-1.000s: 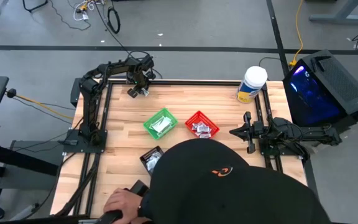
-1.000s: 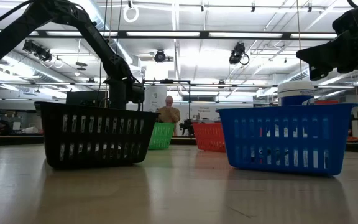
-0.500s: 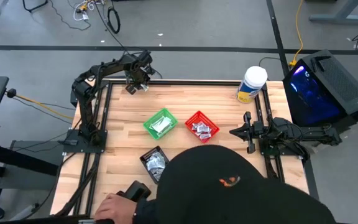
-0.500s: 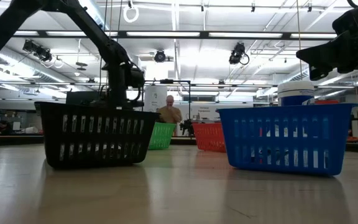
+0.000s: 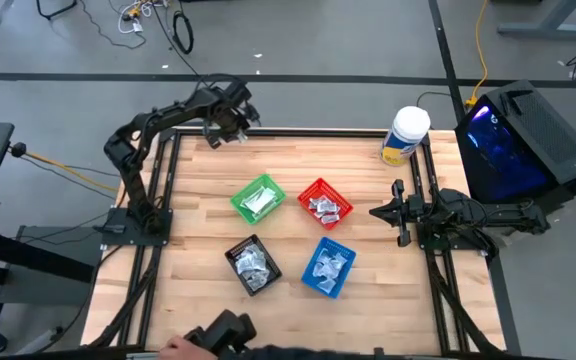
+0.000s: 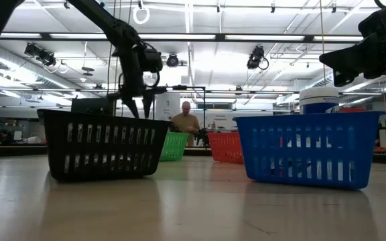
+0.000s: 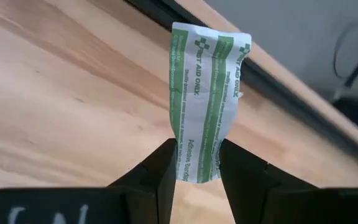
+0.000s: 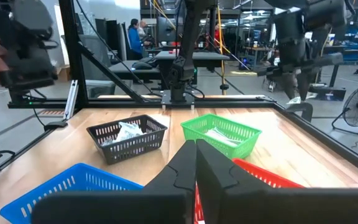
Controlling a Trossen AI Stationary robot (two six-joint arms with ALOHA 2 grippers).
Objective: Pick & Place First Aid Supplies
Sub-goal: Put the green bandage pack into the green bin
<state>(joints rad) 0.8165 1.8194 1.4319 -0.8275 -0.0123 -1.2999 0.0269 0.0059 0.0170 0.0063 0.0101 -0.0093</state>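
One green-and-white first aid strip (image 7: pixel 207 99) pinched only by its lower end between left gripper (image 5: pixel 222 128) fingers, liable to slip or flutter loose over far table edge (image 5: pixel 298 131); right gripper (image 5: pixel 396 211) shut, idle.

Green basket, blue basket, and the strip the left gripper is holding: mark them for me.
green basket (image 5: pixel 240 199): high view, on its rim.
blue basket (image 5: pixel 308 281): high view, on its rim.
green-and-white strip (image 7: pixel 205 93): left wrist view, mid-wrapper, above the fingers.

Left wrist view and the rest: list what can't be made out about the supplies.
- Strip in the left gripper: its lower end is hidden between the fingers.
- Blue basket, low view: wall slats hide the contents.
- Black basket, high view: packets too small to count.
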